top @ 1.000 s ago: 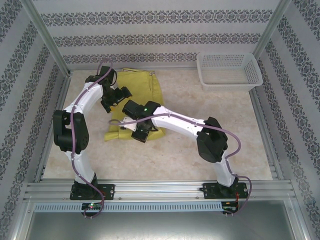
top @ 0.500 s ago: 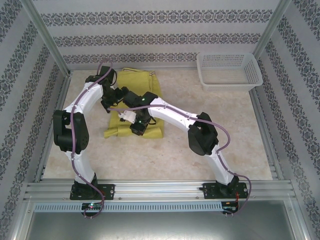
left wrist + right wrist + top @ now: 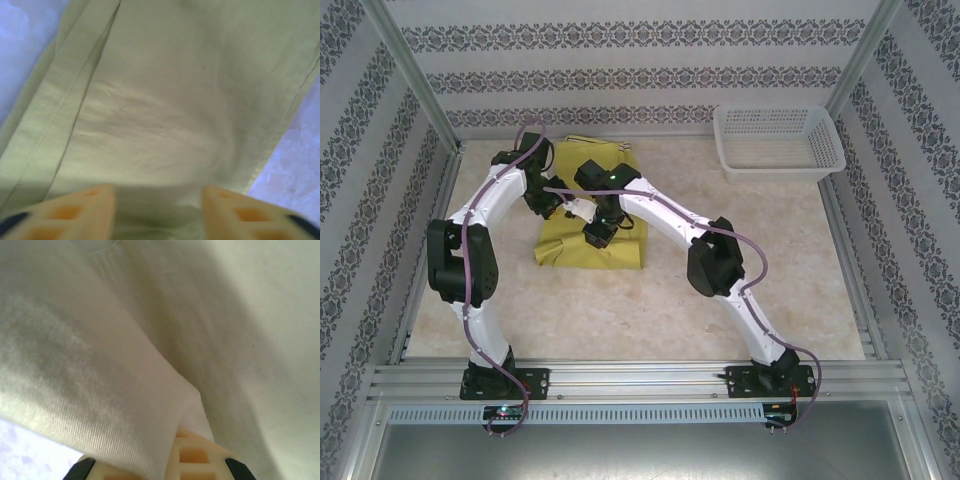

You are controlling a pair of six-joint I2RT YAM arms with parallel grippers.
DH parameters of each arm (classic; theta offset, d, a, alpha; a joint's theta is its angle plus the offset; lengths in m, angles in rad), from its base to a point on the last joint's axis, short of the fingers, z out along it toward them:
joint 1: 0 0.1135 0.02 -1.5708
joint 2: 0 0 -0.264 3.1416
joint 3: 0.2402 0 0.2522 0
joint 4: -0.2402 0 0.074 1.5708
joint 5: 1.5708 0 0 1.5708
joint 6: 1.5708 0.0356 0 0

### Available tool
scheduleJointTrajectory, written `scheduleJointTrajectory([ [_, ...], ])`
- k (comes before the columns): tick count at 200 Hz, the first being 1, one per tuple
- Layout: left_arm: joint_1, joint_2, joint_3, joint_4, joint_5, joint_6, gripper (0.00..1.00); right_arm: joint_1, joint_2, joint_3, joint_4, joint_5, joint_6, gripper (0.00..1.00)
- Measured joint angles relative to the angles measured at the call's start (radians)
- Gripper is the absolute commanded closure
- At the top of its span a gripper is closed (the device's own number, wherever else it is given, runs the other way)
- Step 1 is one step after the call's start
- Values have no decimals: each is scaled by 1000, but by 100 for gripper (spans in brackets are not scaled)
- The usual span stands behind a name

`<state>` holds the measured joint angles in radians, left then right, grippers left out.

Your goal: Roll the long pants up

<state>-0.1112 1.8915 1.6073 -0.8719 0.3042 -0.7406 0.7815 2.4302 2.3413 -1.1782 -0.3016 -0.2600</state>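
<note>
So here's where I'm at: the long pants (image 3: 610, 250) are lying on the far left part of the table (image 3: 750, 310), folded into a rough yellow-green block, with the far end reaching almost to the back wall. Both my arms are reaching in over them. My right gripper (image 3: 598, 235) is down over the middle of the cloth. On its wrist cam the right gripper (image 3: 160, 462) is clamped tight with a fold of the pants coming straight out of the fingers (image 3: 197, 455) and draped over them, so that one's got hold of fabric for sure. My left gripper (image 3: 570, 208) sits just beside it, toward the left edge of the pants. From the left wrist cam, the left gripper (image 3: 157, 202) has its yellow fingers (image 3: 75, 215) a narrow gap apart, with pants fabric lying between and below them and a seam running up the left side. Honestly can't tell if that side is actually pinching anything or just sitting around the cloth. The white mesh basket (image 3: 780, 168) is in the far right corner, well apart from the pants.
</note>
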Motion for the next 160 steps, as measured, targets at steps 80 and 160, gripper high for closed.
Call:
scheduleJointTrajectory([
  [80,2,-178,-82,-10,-66,0,100,-40,108,35,15,-75,14,100],
  [160,-93,-619,-510,26,2,-146,100,-58,130,72,6,-105,26,100],
])
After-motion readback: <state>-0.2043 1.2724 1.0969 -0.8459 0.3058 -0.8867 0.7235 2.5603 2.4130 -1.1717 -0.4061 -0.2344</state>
